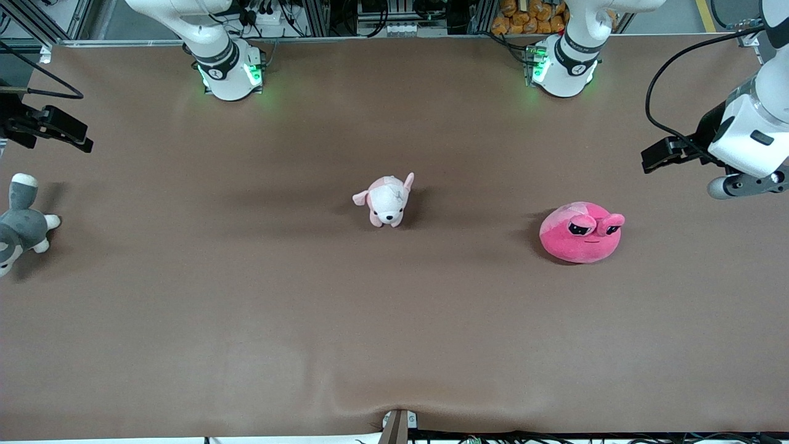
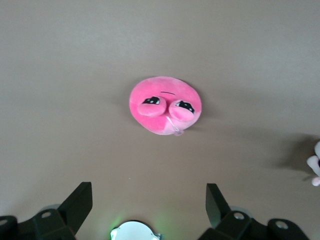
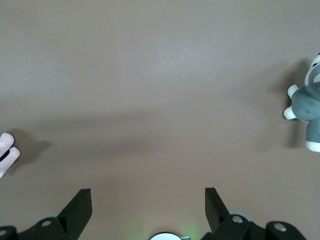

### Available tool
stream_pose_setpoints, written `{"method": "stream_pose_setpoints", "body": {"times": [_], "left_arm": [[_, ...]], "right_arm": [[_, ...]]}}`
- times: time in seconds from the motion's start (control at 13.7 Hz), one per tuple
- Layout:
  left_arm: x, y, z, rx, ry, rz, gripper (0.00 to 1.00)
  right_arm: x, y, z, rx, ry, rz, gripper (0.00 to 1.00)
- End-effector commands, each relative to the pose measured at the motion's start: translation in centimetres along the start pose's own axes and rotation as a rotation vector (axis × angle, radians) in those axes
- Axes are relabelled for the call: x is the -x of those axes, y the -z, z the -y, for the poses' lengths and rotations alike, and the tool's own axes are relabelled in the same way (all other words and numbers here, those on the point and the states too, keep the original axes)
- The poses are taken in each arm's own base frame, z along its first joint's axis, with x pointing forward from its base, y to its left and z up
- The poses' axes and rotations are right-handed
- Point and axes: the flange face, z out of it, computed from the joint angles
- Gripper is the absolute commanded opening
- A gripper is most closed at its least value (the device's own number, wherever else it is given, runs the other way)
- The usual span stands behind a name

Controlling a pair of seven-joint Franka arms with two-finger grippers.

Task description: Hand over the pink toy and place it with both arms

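The left gripper (image 2: 147, 207) hangs wide open and empty over bare table (image 1: 394, 320) at the left arm's end, and the right gripper (image 3: 147, 207), equally spread and empty, hangs over the right arm's end to one side of the grey plush (image 1: 21, 225). The pink toy (image 1: 582, 232) sits on the table toward the left arm's end, well apart from the puppy (image 1: 386, 200) at mid-table, with the puppy between it and the right gripper.
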Motion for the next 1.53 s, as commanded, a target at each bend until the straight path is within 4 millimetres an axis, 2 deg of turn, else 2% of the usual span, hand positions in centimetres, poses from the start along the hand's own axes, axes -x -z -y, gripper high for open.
{"method": "stream_pose_setpoints", "body": {"times": [0.0,0.15,0.51,0.88,1.02,1.31,1.46], "left_arm": [[0.2,0.6,0.7,-0.016,0.025,-0.021,1.00],[0.0,0.5,1.3,-0.016,0.040,-0.025,1.00],[-0.2,-0.2,2.5,-0.004,0.239,-0.007,1.00],[1.0,-0.3,5.3,0.051,0.451,0.006,1.00],[1.2,-0.4,5.4,0.053,0.540,0.018,1.00],[0.8,-0.4,5.6,0.048,0.557,0.018,1.00],[0.6,-0.6,6.6,0.036,0.565,0.012,1.00]], "right_arm": [[0.2,0.2,-0.2,0.009,-0.005,-0.004,1.00],[0.2,0.2,-0.2,0.008,-0.005,-0.004,1.00],[0.3,0.1,0.0,0.008,-0.003,-0.001,1.00],[0.2,0.1,0.0,0.007,-0.003,0.000,1.00],[0.1,-0.1,0.1,0.004,-0.001,0.003,1.00],[-0.1,-0.4,0.3,-0.004,0.002,0.008,1.00],[-0.1,-0.4,0.3,-0.004,0.002,0.009,1.00]]}}
